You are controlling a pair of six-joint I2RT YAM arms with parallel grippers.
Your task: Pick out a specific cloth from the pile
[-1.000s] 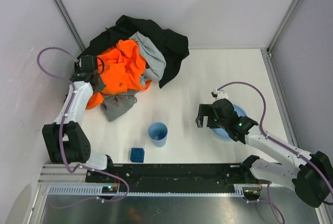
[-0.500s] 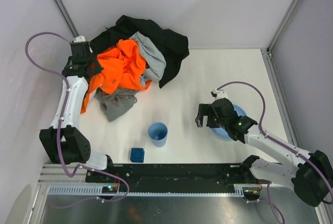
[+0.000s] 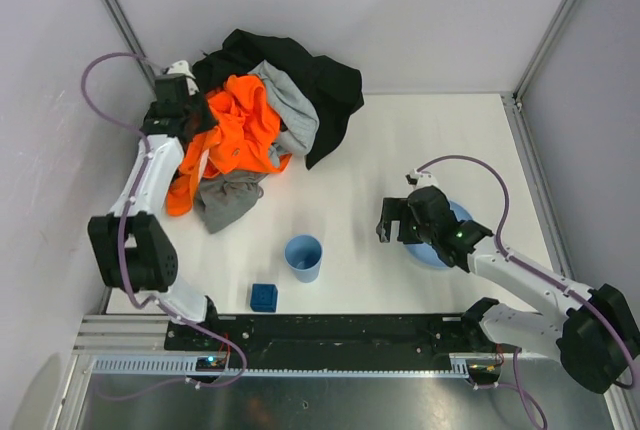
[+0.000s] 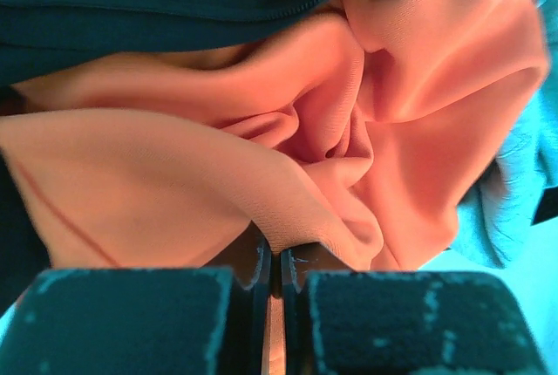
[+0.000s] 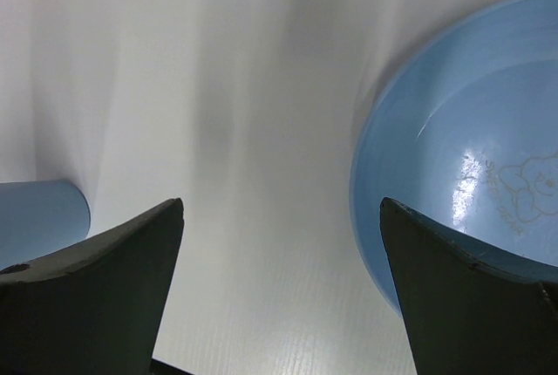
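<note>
The left gripper (image 4: 277, 257) is seen with its jaws pressed together, and a fold of the orange cloth (image 4: 349, 131) is pinched between them; in the wrist view that fabric is bunched in folds just above the fingers (image 4: 131, 314), with a dark garment lying over its upper edge. From above, this gripper is found at the left edge of the pile (image 3: 262, 110), where the orange cloth is draped down from it. The dark grey cloth (image 3: 228, 200) is left lying at the near edge of the pile, partly covered by the orange cloth and not touched by either gripper. A light-grey cloth (image 3: 292, 107) is spread over the black garment (image 3: 325, 80) at the pile's right. Well apart, the right gripper (image 5: 281, 209) is held with its fingers spread wide and nothing between them, above the white table (image 5: 244, 87), beside the blue plate (image 5: 462, 174). A blue cup (image 3: 303, 256) and a small blue block (image 3: 264, 296) are stood nearer the bases.
</note>
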